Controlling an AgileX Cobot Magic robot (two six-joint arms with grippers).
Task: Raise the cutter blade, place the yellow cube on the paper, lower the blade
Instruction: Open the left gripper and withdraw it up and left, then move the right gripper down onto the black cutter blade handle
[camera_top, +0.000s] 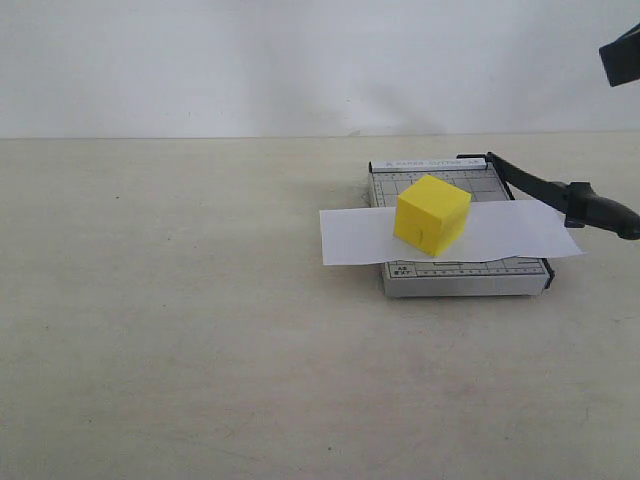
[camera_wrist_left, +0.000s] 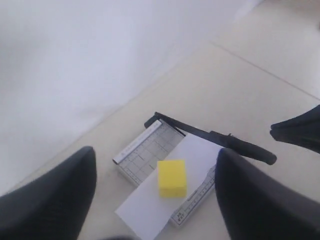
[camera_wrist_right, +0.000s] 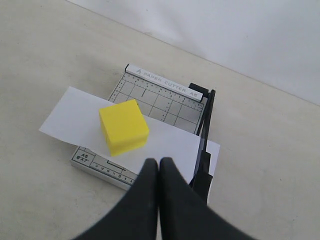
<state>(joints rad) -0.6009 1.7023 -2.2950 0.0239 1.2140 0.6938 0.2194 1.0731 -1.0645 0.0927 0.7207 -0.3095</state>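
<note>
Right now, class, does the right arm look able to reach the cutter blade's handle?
Probably yes. The right fingers, shut together, hang near the handle end of the cutter blade, with nothing between. The yellow cube sits clear on the paper. The fingers would need to open first.

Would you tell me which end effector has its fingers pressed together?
The right end effector: its fingers touch with nothing between, whereas the left end effector has them wide apart.
</note>
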